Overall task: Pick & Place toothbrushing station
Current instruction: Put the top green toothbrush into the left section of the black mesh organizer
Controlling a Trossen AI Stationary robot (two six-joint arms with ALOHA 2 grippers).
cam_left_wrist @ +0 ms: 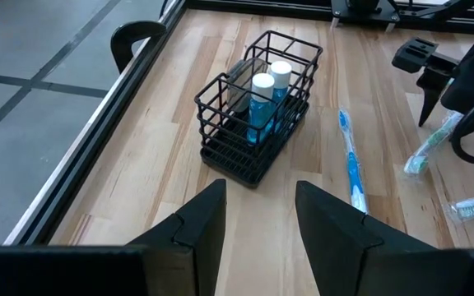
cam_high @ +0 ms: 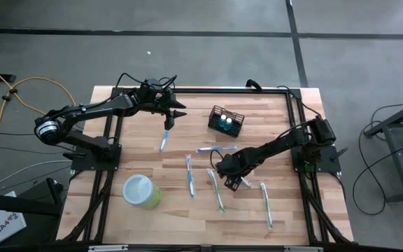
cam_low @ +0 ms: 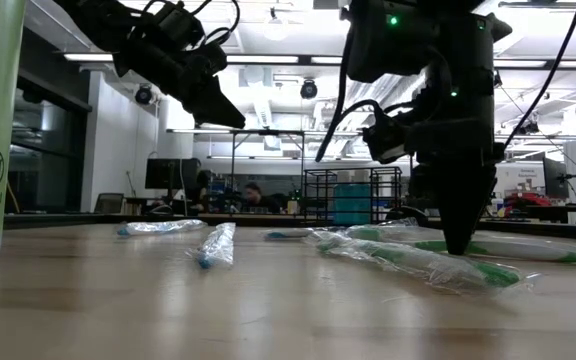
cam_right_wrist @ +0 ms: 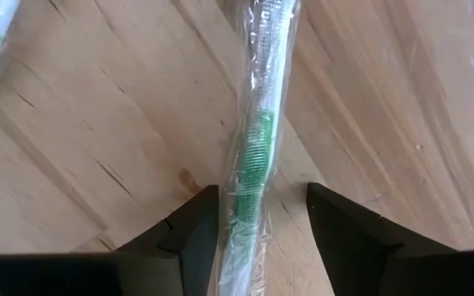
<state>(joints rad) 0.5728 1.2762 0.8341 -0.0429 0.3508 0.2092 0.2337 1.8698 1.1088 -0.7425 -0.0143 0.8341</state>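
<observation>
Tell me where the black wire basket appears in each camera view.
High view: black wire basket at upper centre of the table, holding blue bottles.
Low view: far centre, behind the wrapped toothbrushes.
Left wrist view: centre, ahead of the fingers.
Right wrist view: not in it.
Shared landmark: the blue bottles.

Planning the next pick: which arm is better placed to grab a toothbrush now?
Right. Its gripper is down at the table, open jaws either side of a wrapped green toothbrush. The left gripper hangs above the table, facing the basket.
</observation>
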